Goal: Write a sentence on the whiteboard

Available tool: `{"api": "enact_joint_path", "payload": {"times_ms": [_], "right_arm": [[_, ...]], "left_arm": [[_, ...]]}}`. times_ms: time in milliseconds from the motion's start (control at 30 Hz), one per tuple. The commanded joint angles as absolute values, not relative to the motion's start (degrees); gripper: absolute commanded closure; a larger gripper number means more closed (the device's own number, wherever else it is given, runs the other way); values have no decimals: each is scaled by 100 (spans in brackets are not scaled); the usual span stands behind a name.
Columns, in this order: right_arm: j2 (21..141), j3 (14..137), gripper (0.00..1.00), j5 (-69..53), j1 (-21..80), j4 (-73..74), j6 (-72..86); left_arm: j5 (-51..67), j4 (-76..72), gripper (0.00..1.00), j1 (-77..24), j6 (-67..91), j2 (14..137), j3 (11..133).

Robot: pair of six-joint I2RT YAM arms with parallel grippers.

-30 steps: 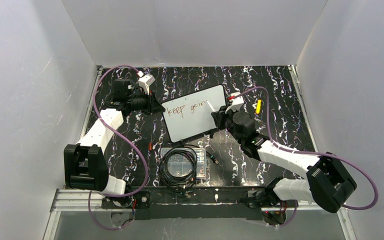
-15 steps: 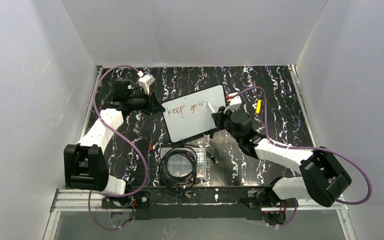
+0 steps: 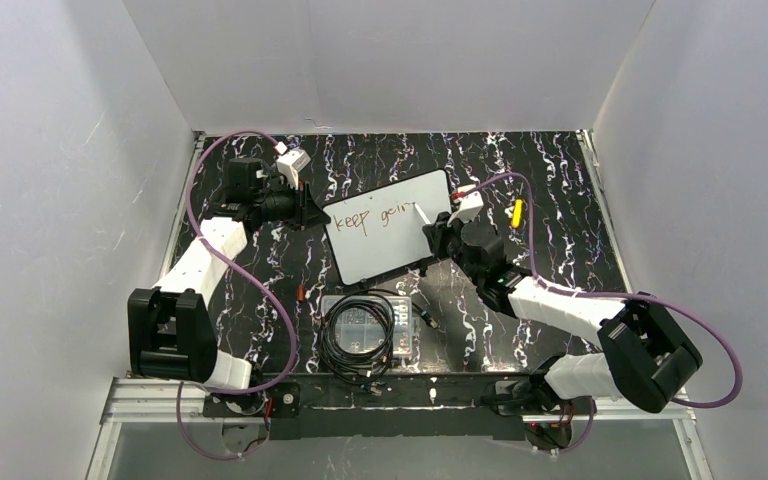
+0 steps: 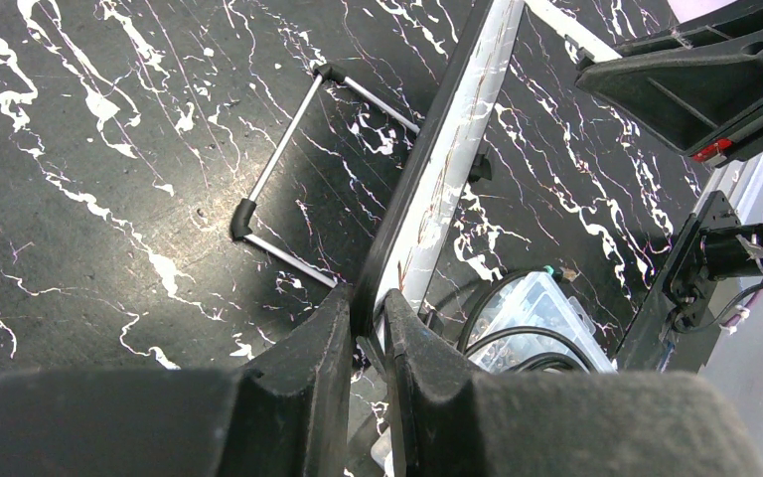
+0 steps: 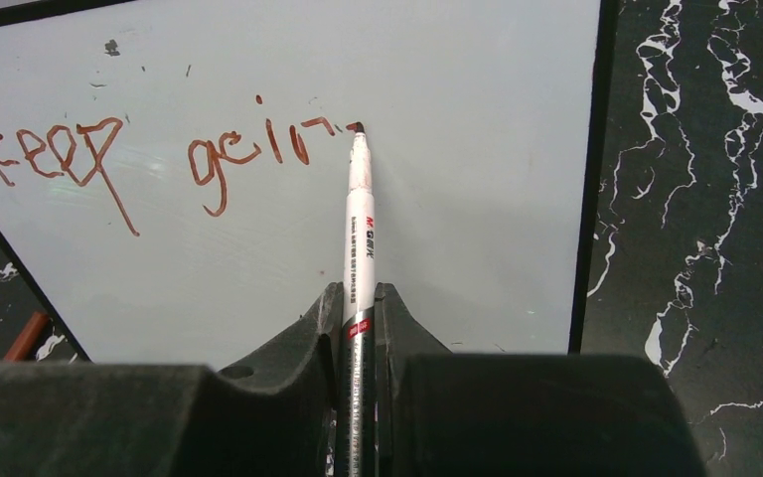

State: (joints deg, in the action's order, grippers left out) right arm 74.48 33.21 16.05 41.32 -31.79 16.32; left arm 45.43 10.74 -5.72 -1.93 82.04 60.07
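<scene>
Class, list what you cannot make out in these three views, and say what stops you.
1. Right wrist view: the frame edge cuts off the whiteboard's top-left corner; the right end effector hides the marker's rear.
2. Left wrist view: the whiteboard is edge-on in the left end effector, so the sentence is unreadable.
3. Top view: the cable covers the clear box's contents; the yellow object is too small to identify.
</scene>
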Motion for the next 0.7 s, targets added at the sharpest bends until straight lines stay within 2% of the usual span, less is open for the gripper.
{"api": "enact_joint_path", "payload": {"times_ms": [0, 667], "right_arm": [[7409, 3511, 99, 1953, 4113, -3404, 1608], [7497, 3498, 99, 1389, 4110, -3441, 1446]], "left_arm": [[4459, 1090, 100, -535, -342, 8003, 6213], [4474, 1081, 100, -528, -329, 8003, 6219]]}}
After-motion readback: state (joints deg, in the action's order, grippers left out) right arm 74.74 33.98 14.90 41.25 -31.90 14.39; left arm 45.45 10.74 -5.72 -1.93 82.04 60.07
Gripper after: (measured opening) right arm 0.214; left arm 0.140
